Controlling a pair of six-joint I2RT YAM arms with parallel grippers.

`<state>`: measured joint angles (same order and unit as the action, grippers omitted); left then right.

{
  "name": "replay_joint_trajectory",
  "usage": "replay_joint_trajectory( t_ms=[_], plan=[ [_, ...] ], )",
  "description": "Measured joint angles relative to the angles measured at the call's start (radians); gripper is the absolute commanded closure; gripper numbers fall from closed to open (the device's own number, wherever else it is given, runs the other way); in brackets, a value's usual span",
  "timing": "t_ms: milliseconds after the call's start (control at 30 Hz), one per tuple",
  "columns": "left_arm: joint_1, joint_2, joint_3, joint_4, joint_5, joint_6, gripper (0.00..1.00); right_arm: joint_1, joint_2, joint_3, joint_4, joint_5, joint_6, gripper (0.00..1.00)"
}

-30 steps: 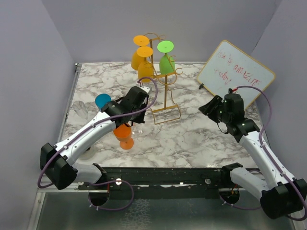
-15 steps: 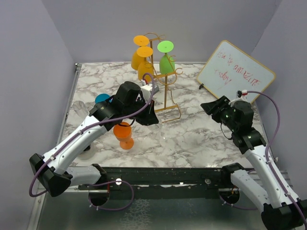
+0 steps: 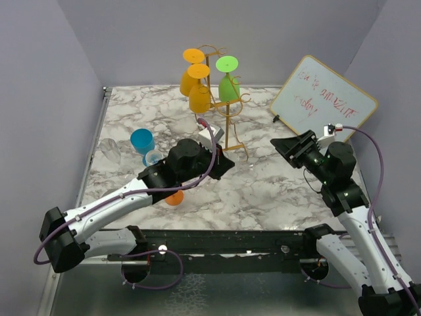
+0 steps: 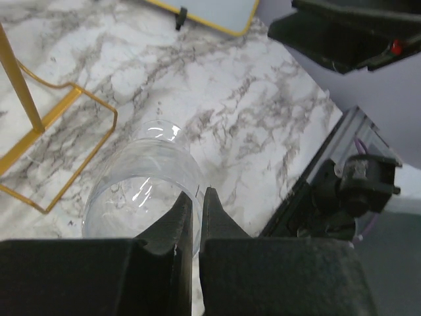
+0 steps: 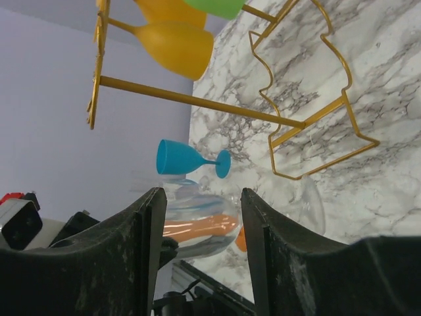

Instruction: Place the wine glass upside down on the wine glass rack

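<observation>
My left gripper (image 3: pixel 218 162) is shut on the rim of a clear wine glass (image 4: pixel 141 191), one finger inside the bowl and one outside. It holds the glass above the marble table, just in front of the golden wire rack (image 3: pixel 227 125). In the right wrist view the clear glass (image 5: pixel 210 220) shows between the open fingers, far off, with its foot (image 5: pixel 309 204) toward the rack base (image 5: pixel 316 125). Two orange glasses (image 3: pixel 197 82) and a green glass (image 3: pixel 228 82) hang upside down on the rack. My right gripper (image 3: pixel 293 146) is open and empty, right of the rack.
A blue glass (image 3: pixel 141 140), an orange glass (image 3: pixel 174 197) partly behind the left arm, and another clear glass (image 3: pixel 110 151) stand on the left. A whiteboard (image 3: pixel 323 99) leans at the back right. The rack base (image 4: pixel 66 131) lies left of the held glass.
My left gripper has swung right and up, carrying the clear glass. My right arm has risen and its gripper now points toward the rack.
</observation>
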<state>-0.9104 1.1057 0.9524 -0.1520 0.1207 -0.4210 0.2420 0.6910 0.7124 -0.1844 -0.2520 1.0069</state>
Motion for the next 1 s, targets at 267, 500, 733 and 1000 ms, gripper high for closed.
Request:
replay_joint_trajectory(
  t_ms=[267, 500, 733, 1000],
  plan=[
    [-0.107, 0.080, -0.057, 0.344, -0.220, 0.035, 1.00, 0.000, -0.035, -0.023, -0.068, -0.009, 0.217, 0.39],
    [-0.147, 0.108, -0.070, 0.543, -0.304, 0.066, 1.00, 0.000, -0.047, -0.153, -0.048, -0.033, 0.425, 0.39],
    [-0.163, 0.119, -0.113, 0.655, -0.334, 0.086, 1.00, 0.000, -0.011, -0.211, 0.051, -0.032, 0.583, 0.46],
    [-0.165, 0.145, -0.126, 0.719, -0.343, 0.093, 1.00, 0.000, 0.035, -0.214, 0.233, -0.050, 0.642, 0.55]
  ],
)
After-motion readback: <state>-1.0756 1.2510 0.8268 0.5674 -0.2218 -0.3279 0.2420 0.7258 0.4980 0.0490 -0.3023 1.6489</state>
